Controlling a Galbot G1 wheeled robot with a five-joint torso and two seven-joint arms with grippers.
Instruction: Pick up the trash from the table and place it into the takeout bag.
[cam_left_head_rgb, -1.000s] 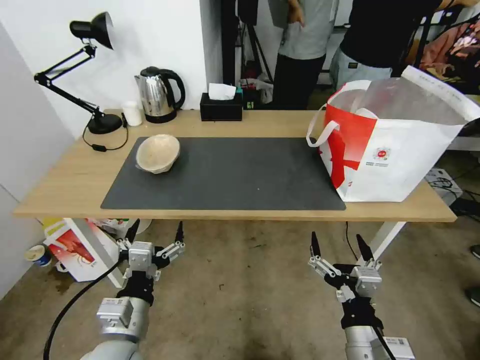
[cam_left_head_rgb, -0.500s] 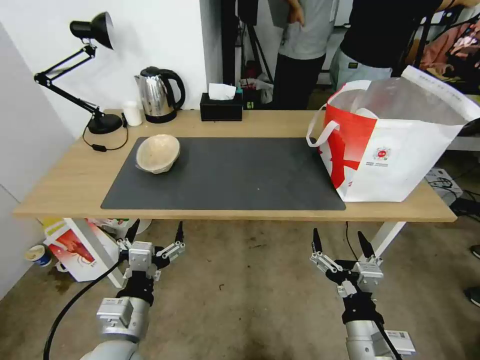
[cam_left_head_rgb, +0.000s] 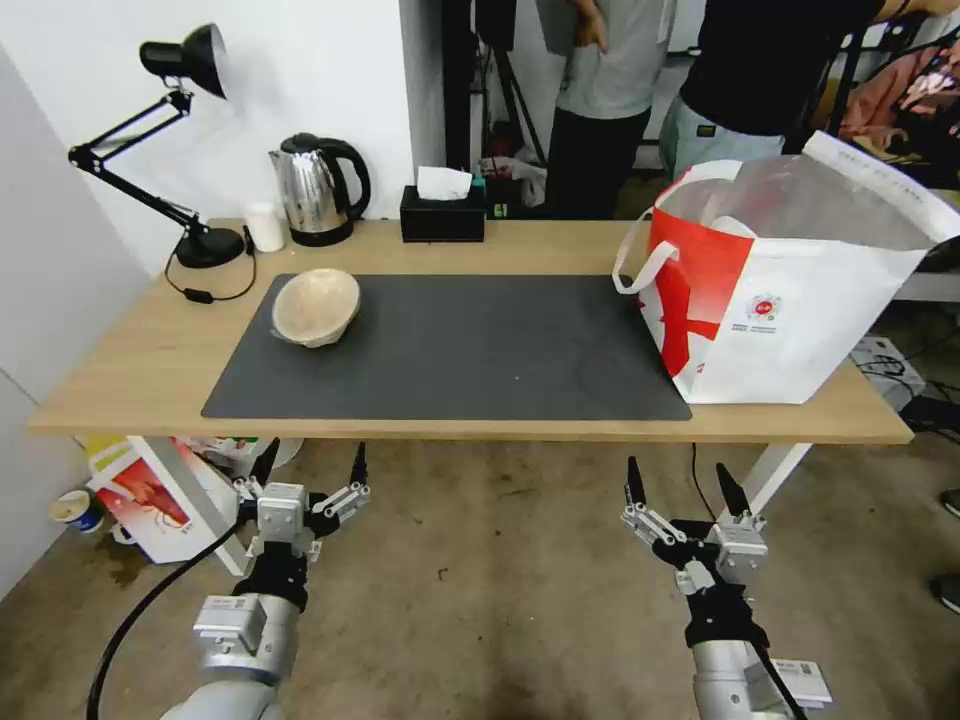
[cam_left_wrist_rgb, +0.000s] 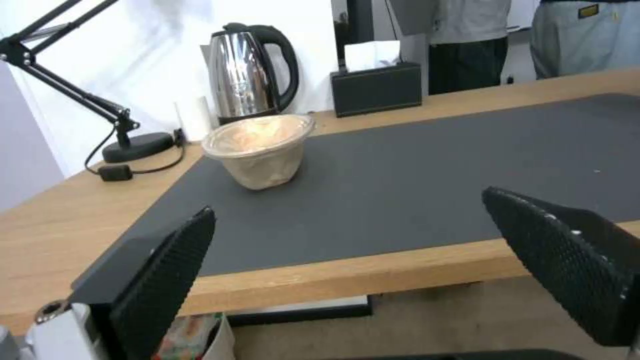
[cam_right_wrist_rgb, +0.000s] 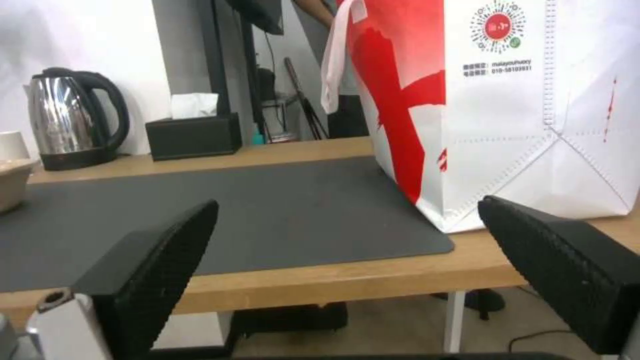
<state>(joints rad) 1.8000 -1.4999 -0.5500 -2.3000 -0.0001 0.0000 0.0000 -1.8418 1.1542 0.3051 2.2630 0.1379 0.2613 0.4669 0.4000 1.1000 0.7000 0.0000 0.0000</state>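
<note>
Two claws hang low before the surface (cam_left_head_rgb: 120, 375) edge, both spread open, holding nothing. Left claw (cam_left_head_rgb: 311, 467) sits below the mat's (cam_left_head_rgb: 480, 350) near-left corner; beige fibre bowl (cam_left_head_rgb: 316, 307) stands upright on the mat, beyond it. Right claw (cam_left_head_rgb: 683, 482) sits below the red-and-white takeout bag (cam_left_head_rgb: 790, 290), which stands upright beyond it.

The mat (cam_left_head_rgb: 450, 350) lies on the table (cam_left_head_rgb: 130, 370). The fibre bowl (cam_left_head_rgb: 315, 307) sits on the mat's far left corner. Behind the mat stand the lamp (cam_left_head_rgb: 205, 245), small cup (cam_left_head_rgb: 265, 228), kettle (cam_left_head_rgb: 315, 190) and tissue box (cam_left_head_rgb: 442, 213). The takeout bag (cam_left_head_rgb: 790, 300) stands at the mat's right end, partly on it.
</note>
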